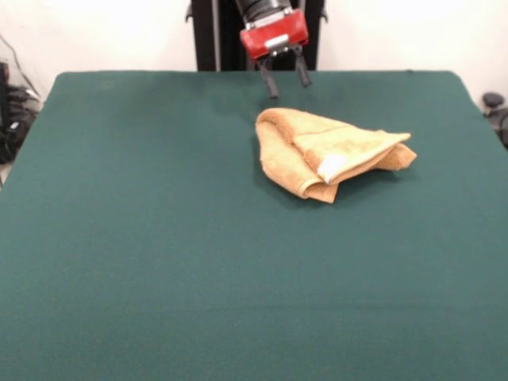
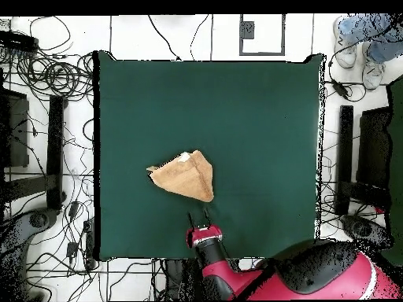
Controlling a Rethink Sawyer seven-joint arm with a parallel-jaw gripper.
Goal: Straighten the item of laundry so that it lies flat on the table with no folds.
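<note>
The tan-orange towel (image 1: 325, 152) lies crumpled and folded over itself on the dark green table (image 1: 159, 238), right of centre toward the robot's side. A white tag (image 1: 332, 167) shows at its near fold. In the overhead view the towel (image 2: 187, 178) is a rough triangle. My gripper (image 1: 286, 79) hangs open and empty just behind the towel's far edge, above the table, with its two dark fingers spread apart. The overhead view shows the gripper (image 2: 198, 215) a short way from the towel on the robot's side.
A person's legs and shoes (image 2: 364, 49) stand off the table at the overhead view's top right corner. Cables and stands (image 2: 47, 141) surround the table on the floor. The robot's pedestal (image 1: 214, 36) rises behind the far edge.
</note>
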